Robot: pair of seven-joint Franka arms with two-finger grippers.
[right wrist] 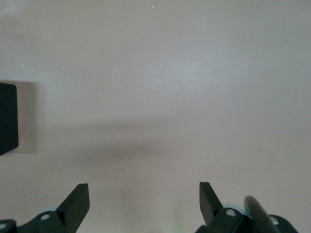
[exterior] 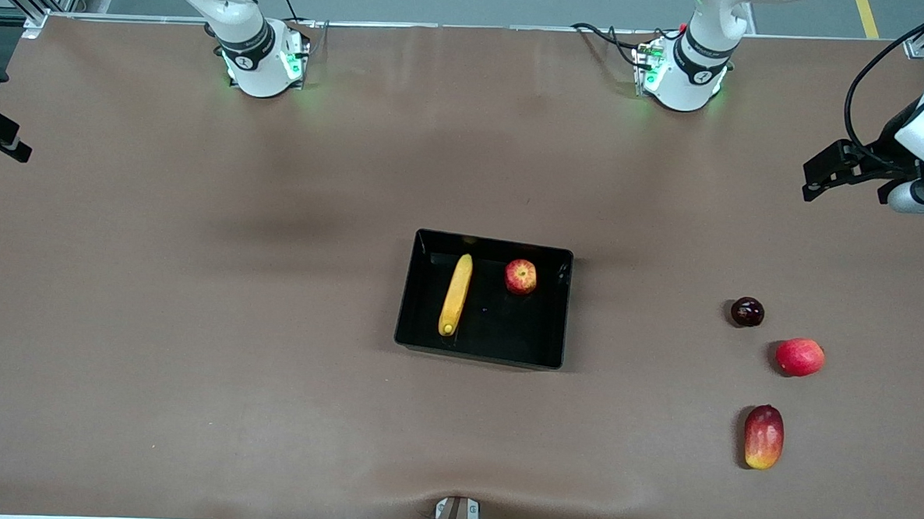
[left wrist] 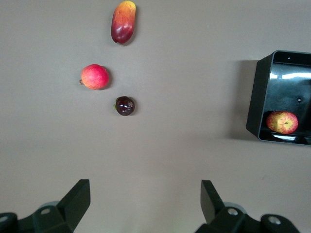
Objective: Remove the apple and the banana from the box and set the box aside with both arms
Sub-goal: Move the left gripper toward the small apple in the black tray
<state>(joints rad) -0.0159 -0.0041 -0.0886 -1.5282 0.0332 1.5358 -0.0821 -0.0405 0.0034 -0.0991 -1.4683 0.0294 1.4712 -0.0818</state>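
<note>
A glossy black tray [exterior: 481, 352] is seen mid-bench, holding a slim yellow banana [exterior: 456, 294] and, apart from it, a small red apple [exterior: 520, 277] with yellow streaks. The left end effector [left wrist: 146, 204] and right end effector [right wrist: 144, 203] are held spread and empty above bare bench.

No readable text, label, brand, number or sign anywhere; only small dark marks on the arm bases [exterior: 261, 63], too tiny to make out.

Robot lab — two bench-mounted arms [exterior: 253, 47], cabling [exterior: 875, 75].
</note>
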